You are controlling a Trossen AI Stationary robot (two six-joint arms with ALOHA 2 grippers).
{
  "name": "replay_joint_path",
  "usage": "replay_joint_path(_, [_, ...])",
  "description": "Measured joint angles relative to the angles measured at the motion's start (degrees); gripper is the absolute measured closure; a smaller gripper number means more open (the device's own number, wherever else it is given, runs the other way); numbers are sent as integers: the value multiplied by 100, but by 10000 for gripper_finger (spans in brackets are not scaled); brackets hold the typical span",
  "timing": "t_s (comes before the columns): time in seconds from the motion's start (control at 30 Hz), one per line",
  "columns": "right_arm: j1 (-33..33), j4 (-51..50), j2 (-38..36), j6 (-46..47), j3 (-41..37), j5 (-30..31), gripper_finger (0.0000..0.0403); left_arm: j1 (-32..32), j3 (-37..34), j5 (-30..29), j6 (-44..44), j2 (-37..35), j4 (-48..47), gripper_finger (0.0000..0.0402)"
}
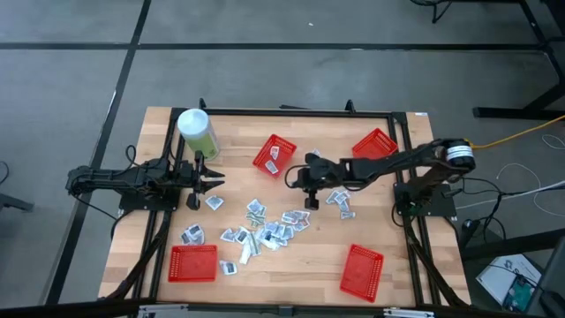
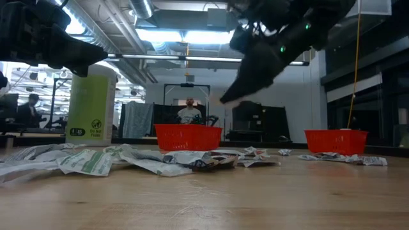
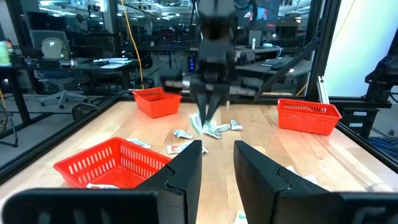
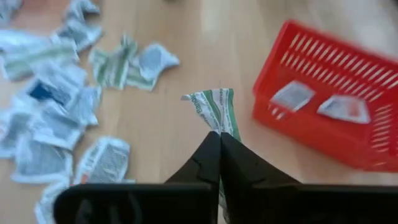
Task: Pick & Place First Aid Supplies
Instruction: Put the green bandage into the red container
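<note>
The first aid supplies (image 1: 265, 228) are small white-grey packets, some marked green or blue, strewn flat over the table's middle. My right gripper (image 1: 294, 177) hangs above the table near a far red basket (image 1: 275, 155) and is shut on one green-striped packet (image 4: 214, 107). That basket (image 4: 329, 118) has two packets lying in it. The left wrist view shows the same right gripper (image 3: 207, 102) with the packet (image 3: 202, 122) below its fingertips. My left gripper (image 3: 217, 165) waits open and level at the table's left side (image 1: 207, 181), with nothing between its fingers. My right gripper pinches the green-striped packet by one end (image 4: 219, 127) between its two fingertips. The fingers come slanting down from the table's right side. The rest of the packet sticks out past the fingertips and hangs clear of the table.
A pale-green canister (image 1: 196, 132) with a white lid stands at the far left. Red baskets sit at the far right (image 1: 375, 144), near left (image 1: 192, 262) and near right (image 1: 362, 269). In the room beyond the table a person (image 2: 189, 112) shows.
</note>
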Motion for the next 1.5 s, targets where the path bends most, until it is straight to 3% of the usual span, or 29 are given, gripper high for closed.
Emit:
replay_joint_path(0.6, [-4,-1303,-1394,267,4,67,393,0,0,0,0,0,2,313])
replay_joint_path(0.83, [-134,-2474,-1923,675,4,1029,380,0,-1,1,0,1,-1,313])
replay_joint_path(1.2, [-487,-3843,-2726,1192,7,1901,395,0,-1,0,0,0,0,313])
replay_joint_path(1.5, [-1004,-5193,-3276,2131,7,3217,379,0,0,0,0,2,0,313])
